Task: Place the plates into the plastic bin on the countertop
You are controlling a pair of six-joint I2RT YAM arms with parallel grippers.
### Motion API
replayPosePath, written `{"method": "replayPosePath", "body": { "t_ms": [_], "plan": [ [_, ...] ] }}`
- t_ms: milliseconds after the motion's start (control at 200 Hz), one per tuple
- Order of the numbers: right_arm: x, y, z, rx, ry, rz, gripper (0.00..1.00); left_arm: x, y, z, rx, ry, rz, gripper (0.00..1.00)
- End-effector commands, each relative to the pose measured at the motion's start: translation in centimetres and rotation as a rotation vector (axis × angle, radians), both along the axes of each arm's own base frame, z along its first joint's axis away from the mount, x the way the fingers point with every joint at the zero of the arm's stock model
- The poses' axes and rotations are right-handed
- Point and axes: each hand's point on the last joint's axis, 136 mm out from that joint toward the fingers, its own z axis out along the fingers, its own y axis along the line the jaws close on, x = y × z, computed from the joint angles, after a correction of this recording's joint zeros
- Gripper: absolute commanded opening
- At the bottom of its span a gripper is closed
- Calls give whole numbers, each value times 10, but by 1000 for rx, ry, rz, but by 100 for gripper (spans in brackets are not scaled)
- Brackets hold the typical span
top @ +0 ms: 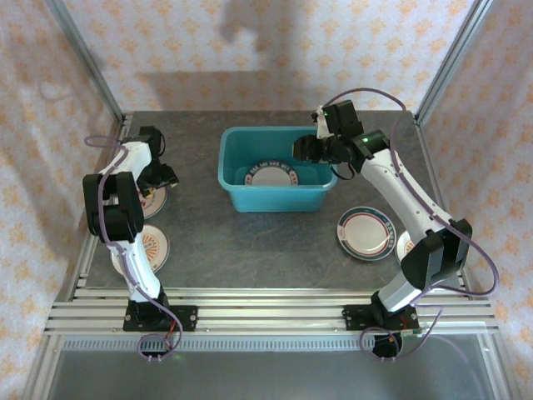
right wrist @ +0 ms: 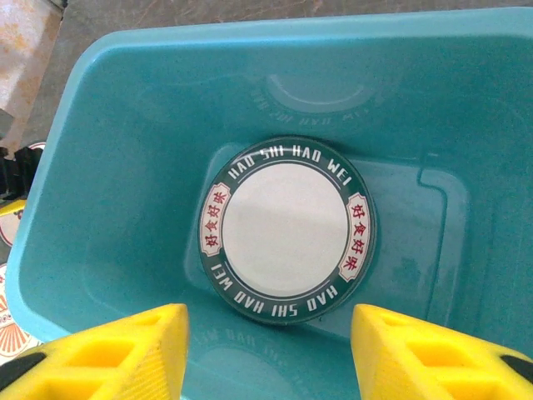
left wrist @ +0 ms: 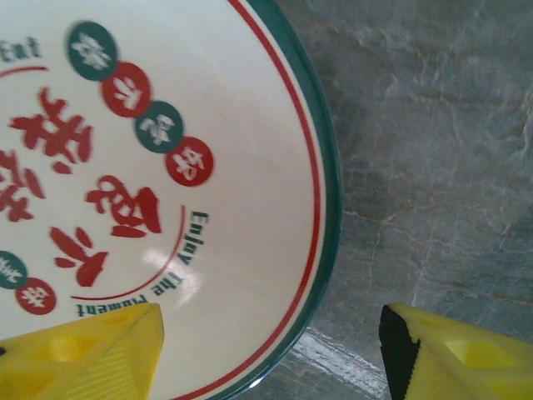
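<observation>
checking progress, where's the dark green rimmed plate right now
The dark green plate lies flat inside the plastic bin, centre of the top view, below the right gripper.

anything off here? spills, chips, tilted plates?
Nothing stands out. The green-rimmed plate lies flat in the bin; the right-hand plate lies flat on the countertop. No spills or chips visible.

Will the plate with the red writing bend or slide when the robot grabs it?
Probably stiff, not bendy: the plate keeps a crisp round rim. Its glossy face shows glare, so it may be slippery. Lying flat on the countertop, it likely won't roll.
</observation>
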Motion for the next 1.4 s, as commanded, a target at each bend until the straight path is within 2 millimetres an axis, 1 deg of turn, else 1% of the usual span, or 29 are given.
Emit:
{"method": "replayPosePath", "body": {
  "t_ms": [0,145,420,646,826,1096,1391],
  "plan": [
    [-2,-4,12,11,-42,-29,54,-11,4,-1,32,84,-67,69],
    [-2,-5,8,13,-37,-36,54,-11,5,-6,38,117,-107,68],
    [-1,-2,3,19,-24,-34,54,-12,0,-16,22,171,-160,64],
    [-1,-3,3,14,-25,-34,53,-12,-2,-20,21,198,-195,57],
    [-1,-3,-1,8,-20,-31,53,-11,-4,-20,17,206,-212,49],
    [1,-5,-5,-3,-20,-33,53,-10,-8,-17,6,209,-230,31],
    [2,-6,-9,-6,-10,-31,53,-11,-12,-18,-14,216,-237,20]
  ]
}}
